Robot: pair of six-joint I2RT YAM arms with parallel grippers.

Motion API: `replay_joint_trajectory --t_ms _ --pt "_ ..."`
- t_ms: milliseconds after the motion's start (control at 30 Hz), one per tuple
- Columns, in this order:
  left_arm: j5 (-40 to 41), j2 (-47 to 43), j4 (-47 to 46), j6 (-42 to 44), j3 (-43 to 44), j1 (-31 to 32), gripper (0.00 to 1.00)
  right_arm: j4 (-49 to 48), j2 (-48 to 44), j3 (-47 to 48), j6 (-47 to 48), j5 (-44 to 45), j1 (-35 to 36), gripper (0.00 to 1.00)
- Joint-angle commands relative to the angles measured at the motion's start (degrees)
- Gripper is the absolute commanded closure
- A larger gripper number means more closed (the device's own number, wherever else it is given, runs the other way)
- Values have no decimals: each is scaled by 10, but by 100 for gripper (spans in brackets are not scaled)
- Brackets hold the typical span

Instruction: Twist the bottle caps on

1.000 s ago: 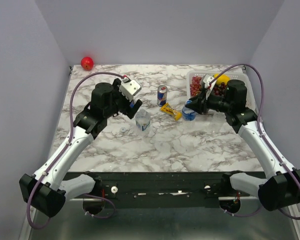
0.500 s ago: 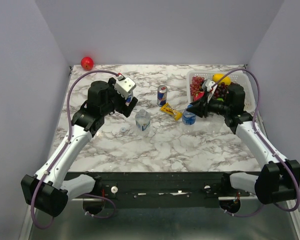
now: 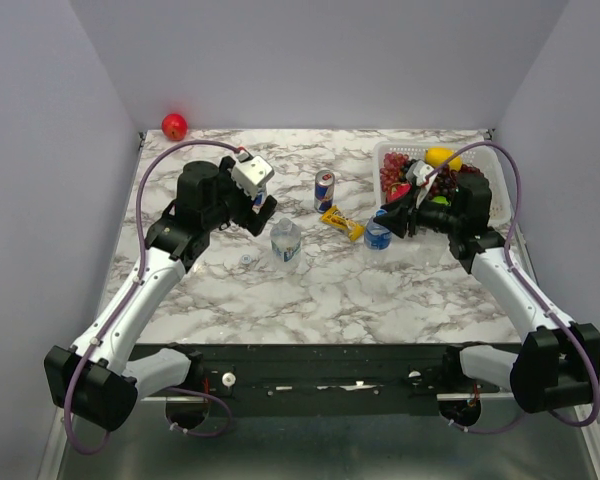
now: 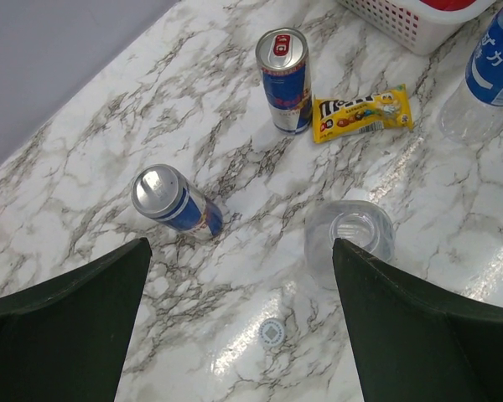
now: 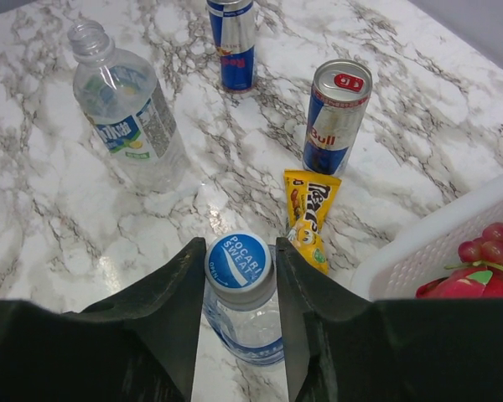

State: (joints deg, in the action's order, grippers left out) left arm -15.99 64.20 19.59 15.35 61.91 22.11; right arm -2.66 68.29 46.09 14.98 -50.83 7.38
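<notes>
I am watching the right gripper (image 5: 240, 248) hanging over the capped bottle (image 5: 245, 328), low in the middle of the right wrist view. Its two fingers (image 5: 163, 306) are standing close on either side of the blue cap (image 5: 239, 261), which is sitting on the bottle's neck. I cannot tell whether they are pressing the cap or standing just off it. In the top view this bottle is standing right of centre on the marbled tabletop (image 3: 380, 290), just in front of the white basket (image 3: 385, 155) of fruit. The left gripper (image 4: 239, 276) is hovering with its jaws spread wide and nothing between them, its fingers filling the lower corners of the left wrist view. Below it, the open bottle (image 4: 350, 239) is standing upright with its mouth bare, near the middle of the tabletop. A whitish cap (image 4: 272, 333) is lying flat on the marble just beside it, toward the bottom of that frame and apart from the bottle. I am also seeing two upright drink cans, one (image 4: 285, 79) at the top of the left wrist view and another (image 4: 174, 203) left of centre. A yellow candy pack (image 4: 362, 113) is lying just beside the upper can. A red ball (image 3: 174, 126) is resting at the far left corner of the top view.
</notes>
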Motion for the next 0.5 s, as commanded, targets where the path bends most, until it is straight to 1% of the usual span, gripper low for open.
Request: replay_joint_trajectory --t_ms 0,467 --pt "-26 -4 -3 -1 -15 -4 1 -11 -15 -8 2 19 -4 52" --pt "-41 -24 -15 -4 -45 -4 1 20 -19 7 22 12 -3 46"
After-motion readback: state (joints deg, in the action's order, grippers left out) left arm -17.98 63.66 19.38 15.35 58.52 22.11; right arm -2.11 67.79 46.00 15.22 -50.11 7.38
